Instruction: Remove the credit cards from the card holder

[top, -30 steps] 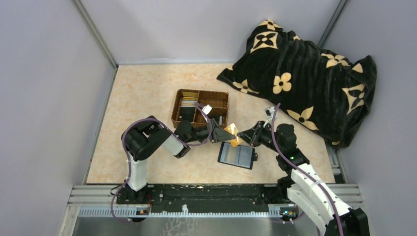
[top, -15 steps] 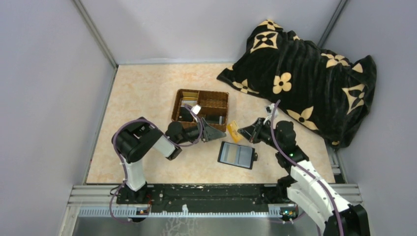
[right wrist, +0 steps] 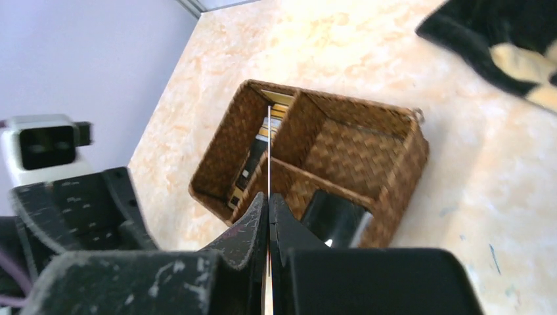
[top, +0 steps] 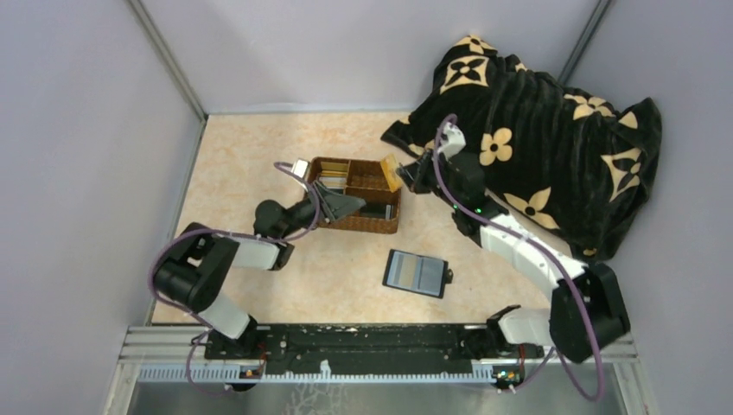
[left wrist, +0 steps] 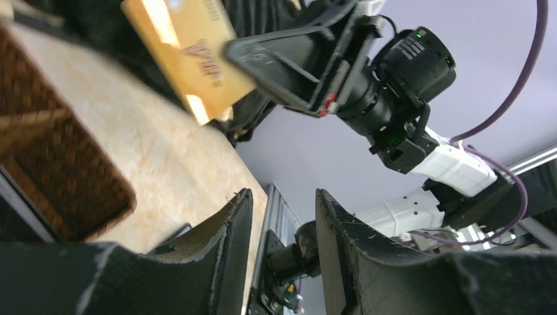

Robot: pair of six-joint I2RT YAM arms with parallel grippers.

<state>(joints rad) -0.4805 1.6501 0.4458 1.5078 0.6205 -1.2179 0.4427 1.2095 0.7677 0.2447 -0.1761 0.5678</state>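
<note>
The black card holder (top: 417, 273) lies open on the table, its grey slotted inside facing up, with neither gripper near it. My right gripper (top: 408, 176) is shut on a gold credit card (top: 391, 171) and holds it above the far right corner of the wicker tray (top: 363, 226). In the right wrist view the card (right wrist: 268, 141) shows edge-on between the closed fingers (right wrist: 269, 197). My left gripper (top: 347, 205) stands open over the tray's front part with nothing in it. In the left wrist view its fingers (left wrist: 282, 197) point at the gold card (left wrist: 187, 56).
The brown wicker tray (right wrist: 401, 164) holds several cards in its left compartment (right wrist: 253, 164) and a dark card (right wrist: 335, 220) in a near one. A black blanket with cream flowers (top: 536, 130) is heaped at the back right. Grey walls close in the table.
My left gripper opened, let go of the gold card and drew back left to the tray. My right gripper shut on the card and carried it from beside the holder to the tray.
</note>
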